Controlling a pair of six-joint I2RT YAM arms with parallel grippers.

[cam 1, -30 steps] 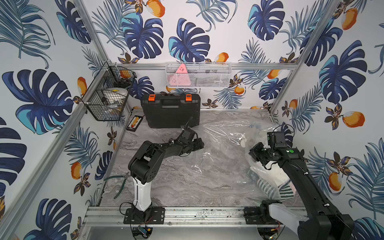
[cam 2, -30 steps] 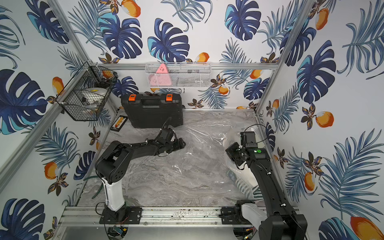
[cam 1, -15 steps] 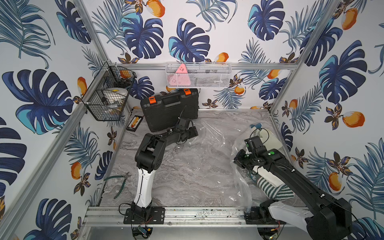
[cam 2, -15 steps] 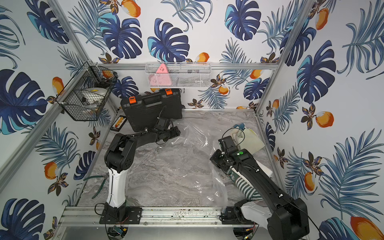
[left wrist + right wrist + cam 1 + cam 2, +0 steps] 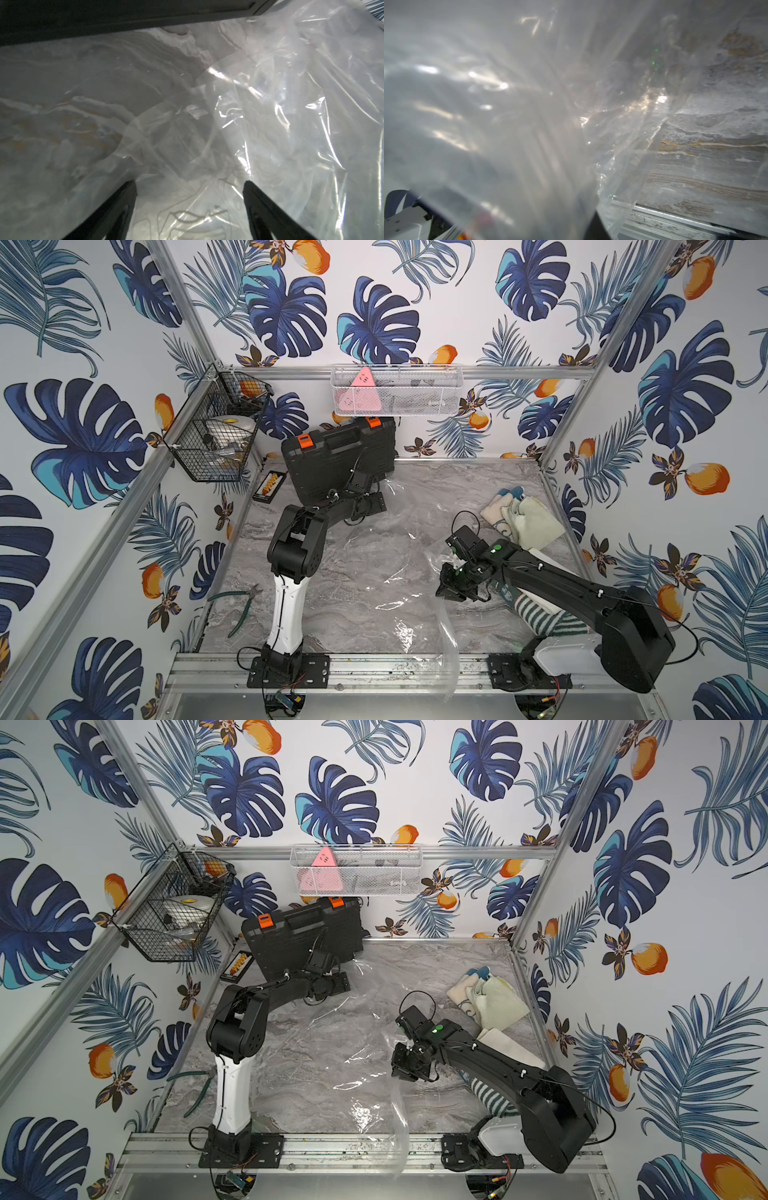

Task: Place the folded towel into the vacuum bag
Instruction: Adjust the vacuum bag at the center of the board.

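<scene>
Clock set on the table (image 5: pixel 457 485) as seen in both top views, 12 at the back wall.

**Vacuum bag** (image 5: pixel 386 572): clear film, crumpled. It is laid from about 11 o'clock through the centre to 6 o'clock, where a fold hangs over the front rail (image 5: pixel 374 668). A second ago it was spread toward 3 o'clock; it has since been dragged forward and leftward. No towel is seen inside it, and no open mouth can be made out.

**Towels:** a pale towel (image 5: pixel 528 518) is bunched at 2 o'clock, now uncovered and clear of the film. A striped towel (image 5: pixel 544 616) lies at 4 o'clock, partly hidden under the right arm. Which one is meant cannot be told. Both are judged to be outside the bag.

**Right gripper** (image 5: pixel 455 587): it has been swung from 3 o'clock to just right of centre, at the bag's right edge. Its wrist view is veiled by blurred film, so whether the jaws are parted or film is pinched cannot be told.

**Left gripper** (image 5: pixel 189 182): it has been pulled back from the centre to 11 o'clock. The jaws are spread wide and nothing is held; film lies just ahead of the fingertips.

**Black case** (image 5: pixel 336 460): behind the left gripper, it lay square to the back wall a second ago and is now skewed.

**Judgement:** the bag has been repositioned only. The mouth is yet to be found and a towel yet to be fetched. The overhanging fold could slide off the front.
</scene>
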